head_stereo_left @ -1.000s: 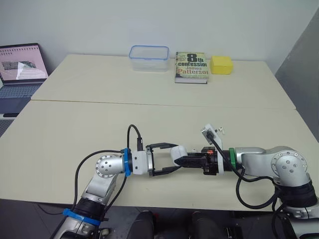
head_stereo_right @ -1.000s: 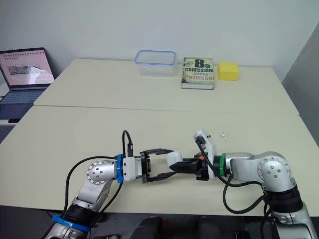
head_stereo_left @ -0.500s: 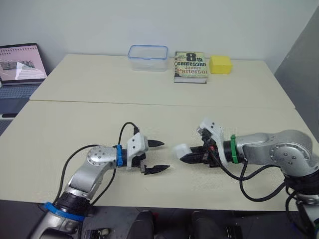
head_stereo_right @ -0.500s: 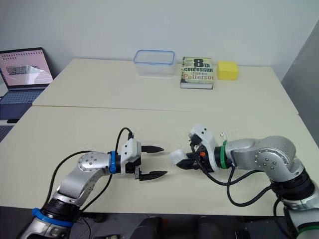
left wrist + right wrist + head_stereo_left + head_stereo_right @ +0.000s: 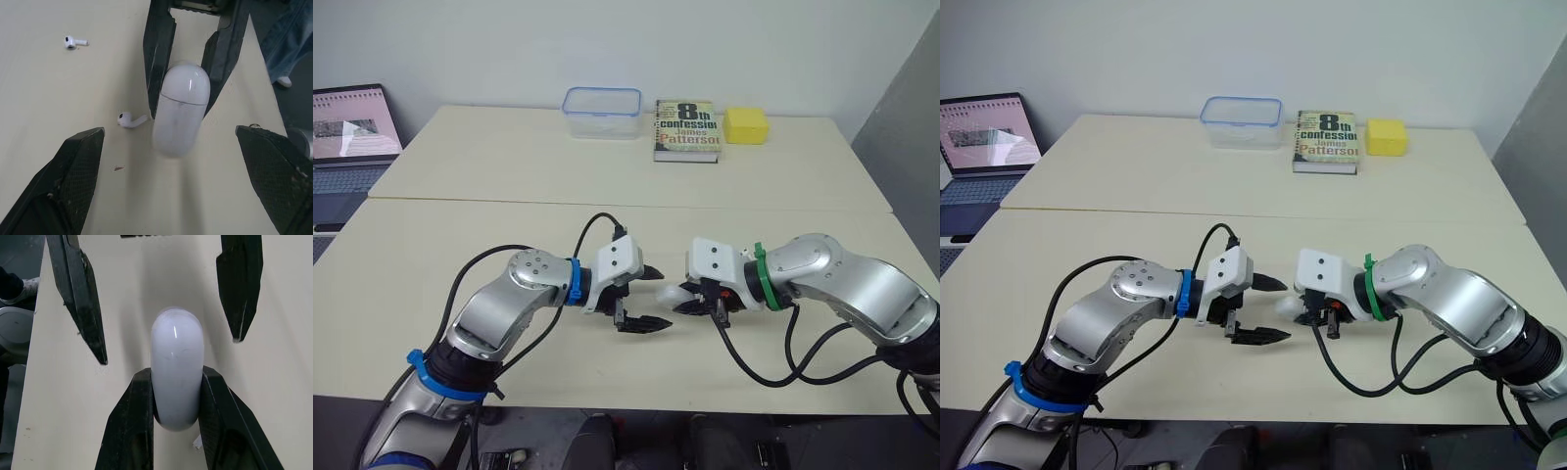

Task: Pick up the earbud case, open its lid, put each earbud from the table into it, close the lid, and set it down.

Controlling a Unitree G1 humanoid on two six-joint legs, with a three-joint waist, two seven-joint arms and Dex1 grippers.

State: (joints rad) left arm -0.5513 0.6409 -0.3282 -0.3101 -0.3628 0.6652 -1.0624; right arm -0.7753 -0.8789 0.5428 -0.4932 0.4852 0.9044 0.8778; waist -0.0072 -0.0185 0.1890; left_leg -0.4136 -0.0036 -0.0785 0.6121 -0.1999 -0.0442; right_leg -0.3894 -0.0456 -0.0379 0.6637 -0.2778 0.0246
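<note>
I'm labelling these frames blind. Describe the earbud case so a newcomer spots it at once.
On the near beige table, look at the front middle. The earbud case is the smooth white capsule clamped in the right pincer, far larger than the stemmed earbud beside it.

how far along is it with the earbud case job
Done: the right gripper holds the earbud case. In hand: the open left gripper faces it, probably to open the lid, which looks shut. Left: the nearer earbud and the farther earbud lie on the table; then closing and setting down.
</note>
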